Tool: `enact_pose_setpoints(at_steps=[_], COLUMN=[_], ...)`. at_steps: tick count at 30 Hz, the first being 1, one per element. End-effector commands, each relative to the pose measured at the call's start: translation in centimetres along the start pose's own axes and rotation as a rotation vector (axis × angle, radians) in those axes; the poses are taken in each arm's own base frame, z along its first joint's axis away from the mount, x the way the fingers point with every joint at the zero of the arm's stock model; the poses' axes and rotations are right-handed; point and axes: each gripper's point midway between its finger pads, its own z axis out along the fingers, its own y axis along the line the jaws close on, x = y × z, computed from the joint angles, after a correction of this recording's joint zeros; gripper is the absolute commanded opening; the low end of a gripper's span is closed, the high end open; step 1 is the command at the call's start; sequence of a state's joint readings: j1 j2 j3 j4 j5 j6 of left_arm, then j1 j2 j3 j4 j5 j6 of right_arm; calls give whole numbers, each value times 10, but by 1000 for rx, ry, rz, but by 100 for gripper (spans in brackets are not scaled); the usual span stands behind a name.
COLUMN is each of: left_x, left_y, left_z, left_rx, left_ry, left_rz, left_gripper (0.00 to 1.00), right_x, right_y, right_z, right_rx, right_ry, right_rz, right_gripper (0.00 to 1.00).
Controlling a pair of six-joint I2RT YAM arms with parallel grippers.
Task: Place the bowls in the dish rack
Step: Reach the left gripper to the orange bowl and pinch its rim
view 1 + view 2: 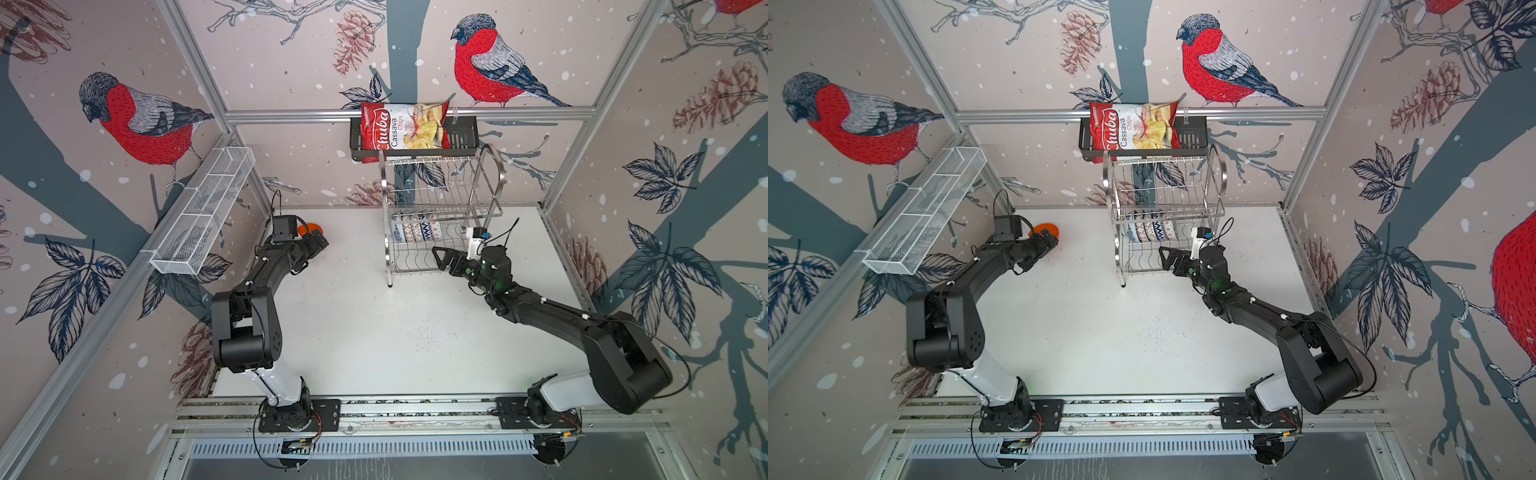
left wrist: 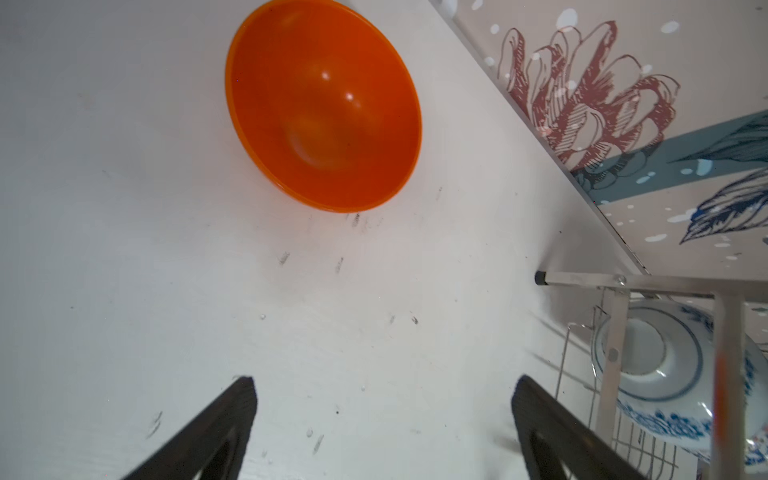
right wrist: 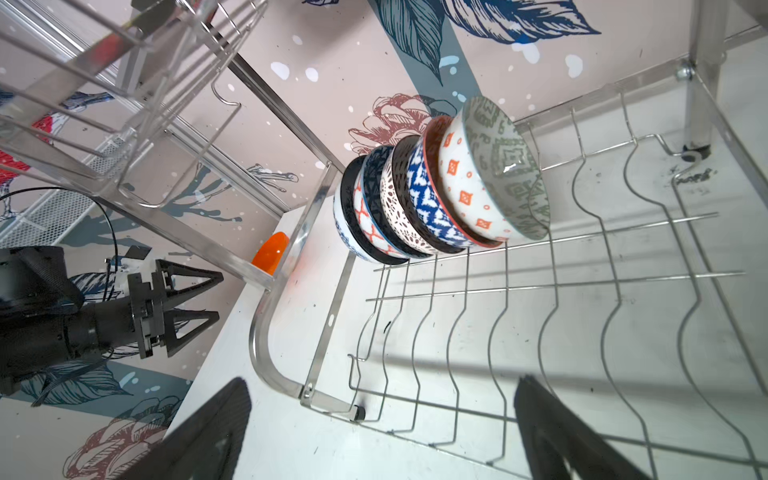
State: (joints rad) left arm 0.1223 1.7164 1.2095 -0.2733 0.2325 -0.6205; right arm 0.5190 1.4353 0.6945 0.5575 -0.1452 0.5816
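A glossy orange bowl [image 1: 312, 228] [image 1: 1045, 228] [image 2: 324, 108] sits upright on the white table near the back left corner. My left gripper [image 1: 318, 242] [image 2: 382, 384] hovers just in front of it, open and empty. Several patterned bowls [image 1: 417, 231] [image 1: 1152, 231] [image 3: 436, 187] stand on edge in a row at the left end of the lower tier of the steel dish rack [image 1: 494, 178] [image 3: 266, 361]. My right gripper [image 1: 439, 257] [image 3: 382, 384] is open and empty at the rack's front edge, facing the lower tier's vacant slots.
A long white mesh basket [image 1: 208, 212] hangs on the left wall. A black shelf [image 1: 461, 137] holding a chips bag [image 1: 403, 126] hangs just above the rack. The back wall runs close behind the orange bowl. Bare table lies between the two arms.
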Motion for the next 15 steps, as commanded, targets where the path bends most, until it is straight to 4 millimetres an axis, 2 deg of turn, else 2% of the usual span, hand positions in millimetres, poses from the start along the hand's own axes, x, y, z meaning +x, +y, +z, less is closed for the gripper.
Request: enact_pose_setpoints(at_steps=[1, 5, 9, 12, 15], left_x=[-9, -24, -30, -37, -44], left_y=[13, 31, 49, 53, 47], left_z=[14, 33, 52, 58, 61], left_rx=[-20, -58, -55, -51, -26], left_ry=[18, 21, 47, 38, 22], left_rz=[-59, -131, -216, -243, -262], left_gripper=[93, 85, 78, 75, 74], right_x=[-8, -11, -10, -7, -8], right_y=[11, 15, 15, 22, 23], right_z=[-2, -5, -4, -2, -3], right_rx=[-37, -49, -57, -89, -96], right_ry=[-26, -39, -32, -15, -15], right_rz=[-27, -35, -34, -36, -38], right_gripper=[99, 99, 100, 100, 99])
